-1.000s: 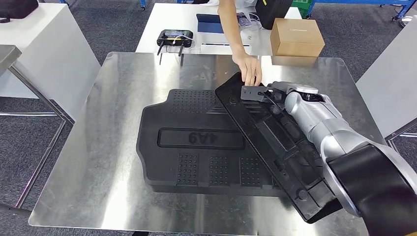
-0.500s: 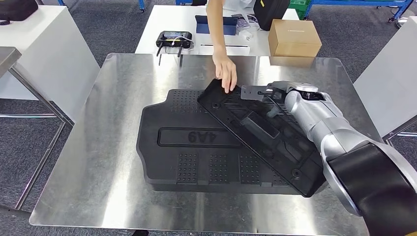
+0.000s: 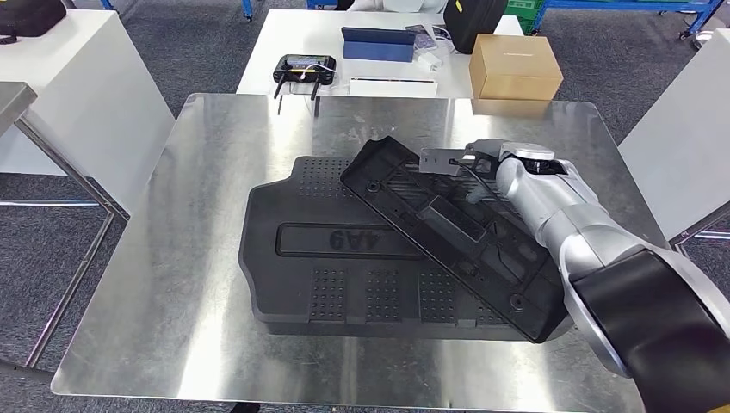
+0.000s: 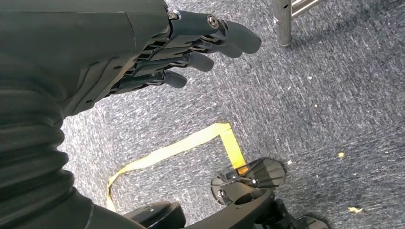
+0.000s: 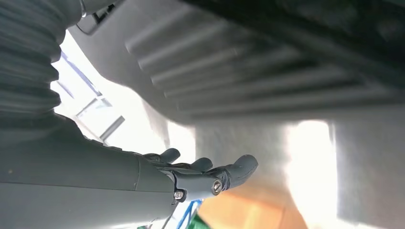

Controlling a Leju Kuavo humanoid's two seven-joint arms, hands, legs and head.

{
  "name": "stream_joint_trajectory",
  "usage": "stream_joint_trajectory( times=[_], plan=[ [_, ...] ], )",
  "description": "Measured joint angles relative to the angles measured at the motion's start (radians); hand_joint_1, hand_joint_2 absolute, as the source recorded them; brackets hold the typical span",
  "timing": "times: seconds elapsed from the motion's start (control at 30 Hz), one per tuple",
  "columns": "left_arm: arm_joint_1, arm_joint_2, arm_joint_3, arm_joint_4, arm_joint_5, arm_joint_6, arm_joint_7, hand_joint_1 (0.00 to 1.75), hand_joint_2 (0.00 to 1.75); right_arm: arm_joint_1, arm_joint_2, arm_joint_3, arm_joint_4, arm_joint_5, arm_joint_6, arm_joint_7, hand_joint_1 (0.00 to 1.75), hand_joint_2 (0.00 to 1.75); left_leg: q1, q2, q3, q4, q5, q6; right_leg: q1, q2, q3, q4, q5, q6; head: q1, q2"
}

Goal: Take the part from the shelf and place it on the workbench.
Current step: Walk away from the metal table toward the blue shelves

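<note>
A large black moulded part (image 3: 344, 258) marked 4A9 lies on the steel workbench (image 3: 198, 284). A flat ribbed black panel (image 3: 448, 232) rests diagonally across its right side. My right arm (image 3: 551, 206) reaches in over the panel's far right edge, and the panel hides the hand in the head view. In the right wrist view my right hand (image 5: 205, 174) has its fingers stretched out with nothing in them, just under the panel's ribbed underside (image 5: 267, 62). My left hand (image 4: 191, 47) hangs over the carpet, fingers loosely extended, holding nothing.
Behind the workbench a white table (image 3: 267, 52) carries a black controller (image 3: 305, 64), a blue tablet (image 3: 379, 43) and a cardboard box (image 3: 516, 66). Another white table (image 3: 77, 95) stands at the left. Yellow tape (image 4: 181, 148) marks the carpet near a metal leg (image 4: 282, 19).
A person's hand pushed the far end of the panel leftward onto the big part, then withdrew out of view. My right arm has barely moved.
</note>
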Motion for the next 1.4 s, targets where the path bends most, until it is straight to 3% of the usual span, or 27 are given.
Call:
stream_joint_trajectory(
  times=[0.07,0.23,0.43,0.57,0.87,1.03,1.17,1.4],
  plan=[
    [0.000,0.000,0.000,0.000,0.008,0.004,-0.004,0.00,1.75,-0.004,0.007,-0.005,-0.006,-0.013,-0.067,-0.009,0.00,0.00,0.000,0.000,0.000,0.000,0.000,0.000,0.000,0.000,0.000,0.000,0.000,0.000,0.000,0.000],
    [0.005,0.001,0.002,0.000,0.023,0.014,-0.017,0.00,1.75,-0.020,0.031,-0.040,-0.052,-0.039,-0.250,-0.045,0.00,0.00,0.000,0.002,0.001,0.000,0.000,0.000,0.000,0.001,0.000,0.000,0.000,0.000,0.000,0.000],
    [0.012,0.001,0.003,0.000,0.028,0.015,-0.025,0.00,1.75,-0.028,0.050,-0.067,-0.103,-0.027,-0.311,-0.061,0.00,0.00,0.000,0.002,0.001,0.000,0.000,0.000,0.001,0.002,0.000,0.000,0.000,0.000,0.000,0.000],
    [0.014,0.002,0.003,0.000,0.030,0.015,-0.028,0.00,1.75,-0.025,0.050,-0.077,-0.152,0.011,-0.366,-0.059,0.00,1.75,0.000,0.002,0.001,0.000,0.000,0.000,0.000,0.002,0.000,0.000,0.000,0.000,0.000,0.000],
    [0.017,0.003,0.015,0.000,0.039,0.015,-0.048,0.00,1.75,0.050,0.028,-0.136,-0.344,0.024,-0.487,-0.081,0.00,1.75,0.000,0.002,0.002,0.000,0.000,0.000,0.001,0.002,0.000,0.000,0.000,0.000,0.000,0.000],
    [0.025,0.004,0.018,0.000,0.049,0.015,-0.072,0.00,1.75,0.248,0.010,-0.238,-0.623,-0.094,-0.647,-0.223,0.00,1.75,0.001,0.002,0.002,0.000,-0.001,0.000,0.001,0.002,0.001,0.000,0.000,0.000,0.000,0.000],
    [0.035,0.007,0.029,0.000,0.063,0.018,-0.107,0.00,1.75,0.475,0.015,-0.321,-0.908,-0.333,-0.690,-0.409,0.00,1.75,0.001,-0.001,0.001,0.000,-0.002,-0.001,0.002,0.000,0.001,-0.001,-0.001,-0.001,0.000,0.000],
    [0.038,0.008,0.032,0.000,0.067,0.018,-0.117,0.00,1.75,0.536,0.022,-0.334,-0.976,-0.411,-0.687,-0.461,0.00,1.75,0.001,-0.001,0.001,0.000,-0.002,-0.001,0.002,0.000,0.001,-0.001,-0.001,-0.001,0.000,0.000]
  ],
)
